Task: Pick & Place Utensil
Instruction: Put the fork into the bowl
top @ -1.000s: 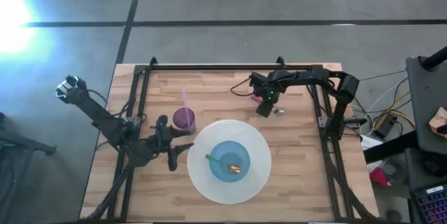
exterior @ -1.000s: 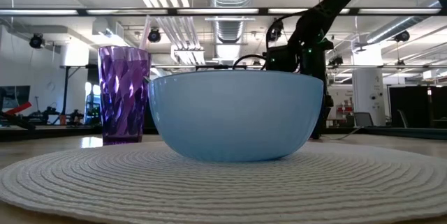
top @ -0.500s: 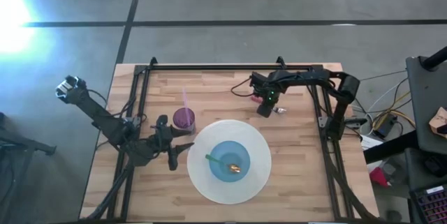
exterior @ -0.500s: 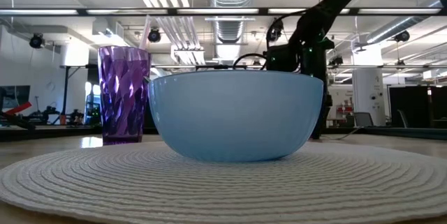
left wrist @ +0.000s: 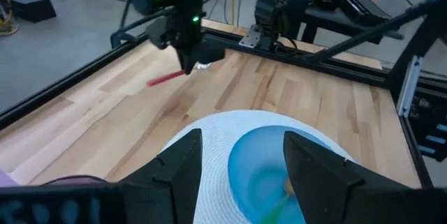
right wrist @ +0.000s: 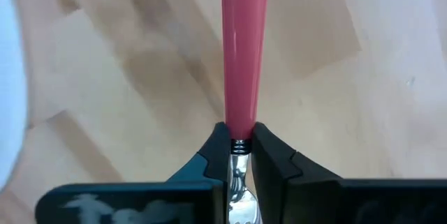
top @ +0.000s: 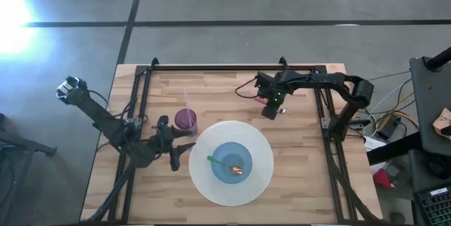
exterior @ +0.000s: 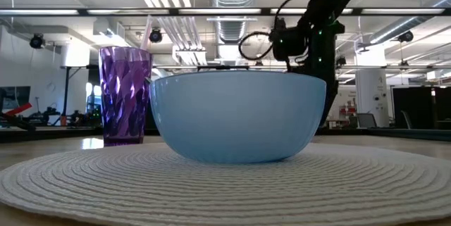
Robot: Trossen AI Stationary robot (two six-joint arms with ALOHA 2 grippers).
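Observation:
A pink-handled metal utensil (left wrist: 170, 78) is in my right gripper (top: 271, 109), which is shut on it above the bare wood beyond the placemat's far edge. The right wrist view shows its pink handle (right wrist: 241, 49) running forward from the fingers. A blue bowl (top: 231, 162) sits on a round white placemat (top: 262, 177) and holds a green-handled golden spoon (top: 237, 170). My left gripper (top: 180, 153) is open and waits at the placemat's left edge. My right gripper pinches the utensil between its two fingers where the pink handle meets the metal neck (right wrist: 239, 146). The fingers (left wrist: 187, 51) come from above, pointing down, across the utensil. It looks lifted clear of the wood, handle end (left wrist: 155, 81) tipped slightly down.
A purple ribbed cup (top: 186, 120) with a pink straw stands left of the placemat's far side, between the two arms. Black frame rails (top: 232, 67) run along the far edge and both sides of the table. Bare wood shows between the right gripper and the far rail.
My right gripper has closed on the pink-handled utensil and risen, and has shifted slightly toward the table's right. The utensil has gone up with it.

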